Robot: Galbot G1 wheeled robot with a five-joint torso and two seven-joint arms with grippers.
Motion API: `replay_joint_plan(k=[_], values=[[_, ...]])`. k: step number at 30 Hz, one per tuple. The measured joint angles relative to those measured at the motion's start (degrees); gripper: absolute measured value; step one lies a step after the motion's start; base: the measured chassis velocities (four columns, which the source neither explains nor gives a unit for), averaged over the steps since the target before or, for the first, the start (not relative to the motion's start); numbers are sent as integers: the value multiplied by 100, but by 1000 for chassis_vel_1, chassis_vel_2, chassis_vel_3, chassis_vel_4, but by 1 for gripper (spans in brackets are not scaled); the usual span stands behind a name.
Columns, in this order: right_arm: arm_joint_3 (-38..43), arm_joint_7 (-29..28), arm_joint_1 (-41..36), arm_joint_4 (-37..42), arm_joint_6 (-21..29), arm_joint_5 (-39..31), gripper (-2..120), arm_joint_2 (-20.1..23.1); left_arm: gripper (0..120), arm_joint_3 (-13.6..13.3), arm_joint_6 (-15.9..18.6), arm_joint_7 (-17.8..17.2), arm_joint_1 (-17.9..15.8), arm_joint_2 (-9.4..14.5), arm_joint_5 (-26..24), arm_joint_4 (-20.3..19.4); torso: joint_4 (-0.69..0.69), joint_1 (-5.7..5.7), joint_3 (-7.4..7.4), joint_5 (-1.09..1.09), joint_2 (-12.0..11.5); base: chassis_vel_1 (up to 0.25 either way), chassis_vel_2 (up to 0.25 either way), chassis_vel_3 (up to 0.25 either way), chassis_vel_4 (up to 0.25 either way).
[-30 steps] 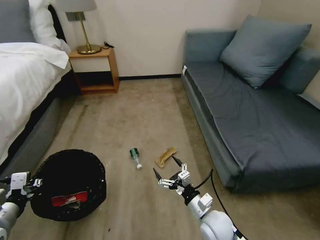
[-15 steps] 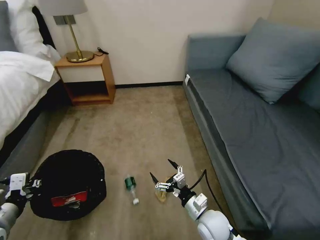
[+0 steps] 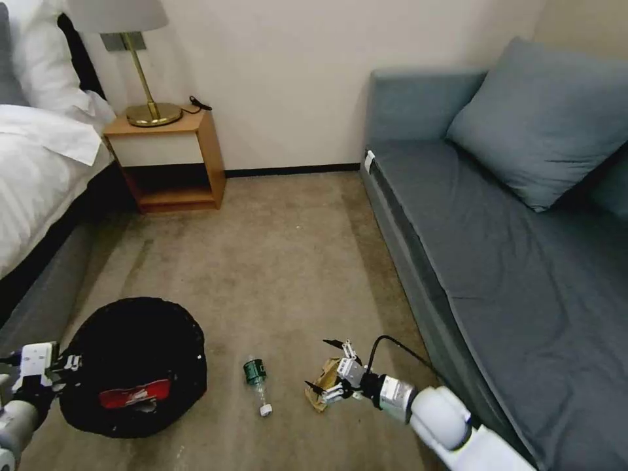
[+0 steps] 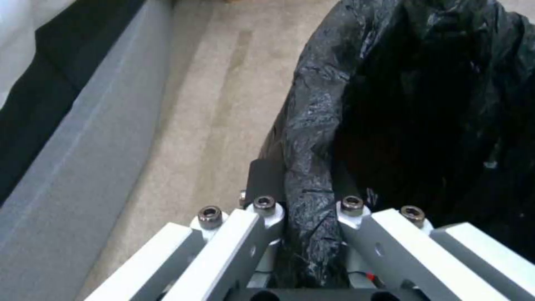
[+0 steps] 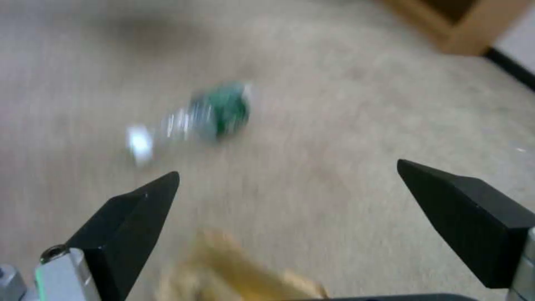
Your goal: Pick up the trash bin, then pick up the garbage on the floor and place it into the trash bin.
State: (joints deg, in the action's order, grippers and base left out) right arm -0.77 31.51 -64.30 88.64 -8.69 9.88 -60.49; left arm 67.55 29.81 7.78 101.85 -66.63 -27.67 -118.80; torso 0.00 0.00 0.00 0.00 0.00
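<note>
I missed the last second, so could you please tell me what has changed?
The right gripper has come down, open, toward the brown wrapper on the floor, not yet closed. The left gripper still holds the trash bin by its rim; the bottle lies untouched.

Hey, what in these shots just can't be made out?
- Bottle label text: motion-blurred in the right wrist view, too small in the head view.
- Brown wrapper: partly behind the right gripper.
- Bin contents beyond a red wrapper: lost in the dark bag.
</note>
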Motion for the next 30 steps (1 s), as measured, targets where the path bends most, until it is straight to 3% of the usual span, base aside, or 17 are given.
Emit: replay_joint_plan(k=[11,19,22,25,30], values=[[-793,587,1339,-1627,-776,1764,100,-280,5,91,-6,6,50,-61,6,12,1,0,1,0,0,0,0,0,0],[-919,836,1770,-2338,-1297,1923,100,-463,5,133,-12,11,57,-90,7,13,0,0,0,-1,0,0,0,0,0],[-946,906,1886,-2562,-1417,1923,96,-548,5,127,-12,11,46,-94,10,20,1,0,0,-1,0,0,0,0,0],[-942,1302,2040,-2874,-1624,1902,83,-670,5,102,-12,11,35,-97,16,17,0,0,1,-1,0,0,0,0,0],[-968,1410,2104,-2988,-1656,1986,70,-737,5,102,-12,11,35,-93,16,4,1,0,0,-1,0,0,0,0,0]])
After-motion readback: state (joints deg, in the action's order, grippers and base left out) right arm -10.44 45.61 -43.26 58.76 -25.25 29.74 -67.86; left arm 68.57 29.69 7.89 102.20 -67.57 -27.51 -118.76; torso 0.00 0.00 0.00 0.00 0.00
